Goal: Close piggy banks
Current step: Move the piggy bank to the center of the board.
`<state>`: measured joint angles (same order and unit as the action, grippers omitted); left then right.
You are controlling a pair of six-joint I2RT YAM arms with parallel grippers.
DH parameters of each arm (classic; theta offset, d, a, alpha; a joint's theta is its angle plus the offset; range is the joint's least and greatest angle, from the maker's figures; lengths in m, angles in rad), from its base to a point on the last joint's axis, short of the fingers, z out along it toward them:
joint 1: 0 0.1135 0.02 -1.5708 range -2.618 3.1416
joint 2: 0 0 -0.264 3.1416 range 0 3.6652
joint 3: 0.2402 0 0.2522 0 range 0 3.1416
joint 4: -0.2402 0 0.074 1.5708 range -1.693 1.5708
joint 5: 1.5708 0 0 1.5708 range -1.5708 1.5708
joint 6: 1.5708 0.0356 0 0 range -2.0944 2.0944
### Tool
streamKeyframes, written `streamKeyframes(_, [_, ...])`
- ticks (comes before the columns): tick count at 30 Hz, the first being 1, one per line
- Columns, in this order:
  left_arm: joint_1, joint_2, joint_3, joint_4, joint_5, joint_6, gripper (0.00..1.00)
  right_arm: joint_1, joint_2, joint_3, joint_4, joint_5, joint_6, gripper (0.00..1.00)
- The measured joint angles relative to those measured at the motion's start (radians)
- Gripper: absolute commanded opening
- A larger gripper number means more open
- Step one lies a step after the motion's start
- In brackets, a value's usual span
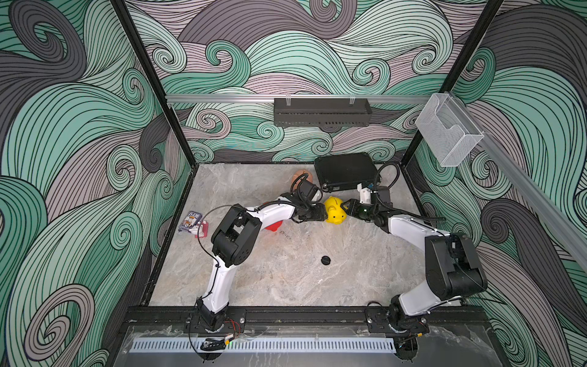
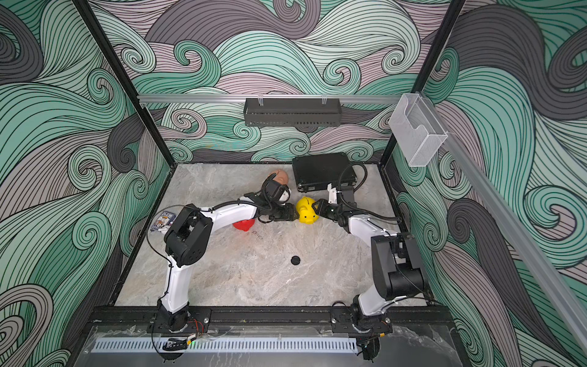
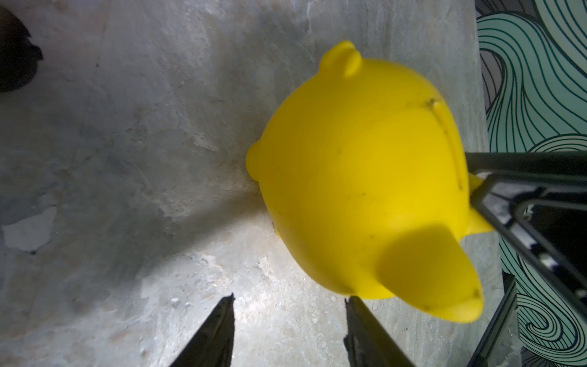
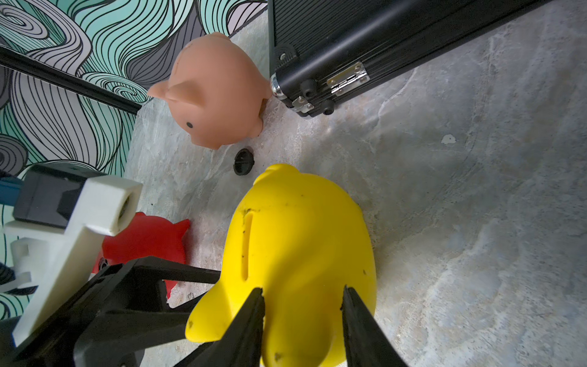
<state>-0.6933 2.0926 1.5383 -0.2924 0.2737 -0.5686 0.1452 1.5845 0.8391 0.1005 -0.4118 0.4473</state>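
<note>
The yellow piggy bank [image 1: 333, 211] [image 2: 306, 211] stands upright on its feet at mid-table, coin slot up, belly hole hidden. My right gripper [image 4: 301, 294] reaches in from the right, its fingers pressed on either side of the pig's head end. My left gripper [image 3: 289, 298] is open on the pig's other side, and one fingertip [image 3: 349, 302] touches the pig's lower curve [image 3: 365, 174]. The peach-pink piggy bank [image 1: 300, 175] [image 4: 219, 92] stands by the case. The red piggy bank [image 1: 273, 226] [image 4: 146, 241] lies half hidden under my left arm.
A black case [image 1: 346, 171] [image 4: 381, 38] lies at the back right. One black plug [image 1: 325, 260] [image 2: 295, 260] rests toward the table's front. A second plug [image 4: 244, 161] sits between the peach and yellow pigs. A card box [image 1: 190, 220] and a pink item [image 1: 203, 229] are by the left wall.
</note>
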Motion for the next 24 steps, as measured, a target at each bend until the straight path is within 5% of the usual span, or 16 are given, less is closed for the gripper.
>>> streamKeyframes(9, [0.016, -0.001, -0.012, 0.0, 0.0, 0.0, 0.56, -0.008, 0.004, 0.0, 0.003, -0.011, -0.002, 0.43])
streamKeyframes(24, [0.019, -0.001, -0.021, 0.0, 0.0, -0.003, 0.56, -0.021, -0.007, -0.042, 0.046, -0.027, -0.002, 0.62])
